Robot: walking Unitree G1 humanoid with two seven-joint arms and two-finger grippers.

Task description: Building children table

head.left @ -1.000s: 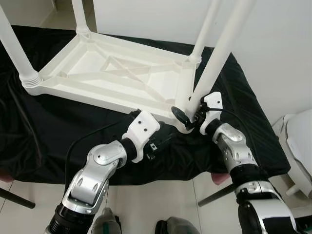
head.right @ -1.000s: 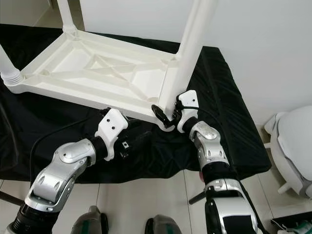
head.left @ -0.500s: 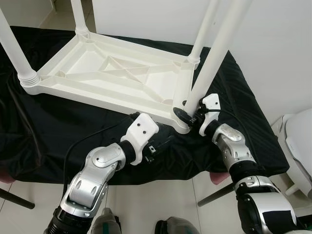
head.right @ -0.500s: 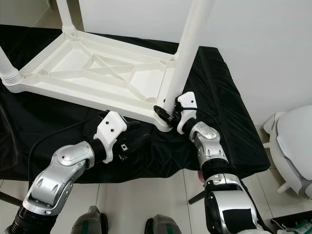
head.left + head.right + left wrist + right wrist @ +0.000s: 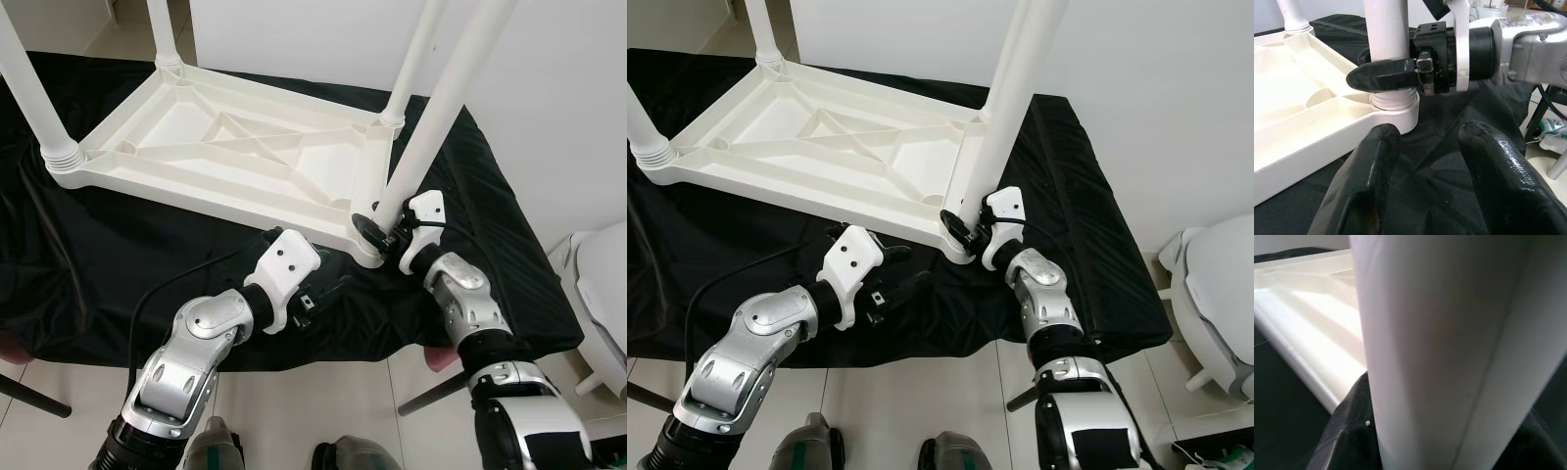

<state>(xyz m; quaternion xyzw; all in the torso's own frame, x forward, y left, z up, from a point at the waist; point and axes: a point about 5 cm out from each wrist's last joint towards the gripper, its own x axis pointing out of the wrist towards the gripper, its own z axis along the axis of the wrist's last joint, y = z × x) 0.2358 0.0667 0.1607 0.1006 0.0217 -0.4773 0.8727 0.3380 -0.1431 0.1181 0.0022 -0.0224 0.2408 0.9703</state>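
A black cloth (image 5: 147, 255) lies wrinkled beneath both grippers. It spreads well past the left gripper (image 5: 328, 289) on its outer side and hangs over the near edge just behind the wrists. Beyond the right gripper (image 5: 377, 223) rises a plain white wall (image 5: 549, 88). Pale floor tiles (image 5: 294, 411) show below the cloth's hanging edge, nearer the robot than either gripper. A dark slanted metal leg (image 5: 441, 390) comes out from under the cloth below the right gripper, with a pink piece (image 5: 443, 359) just above it. Well out to the right gripper's outer side stands a white rounded object (image 5: 602, 284), toilet-like, on the floor.
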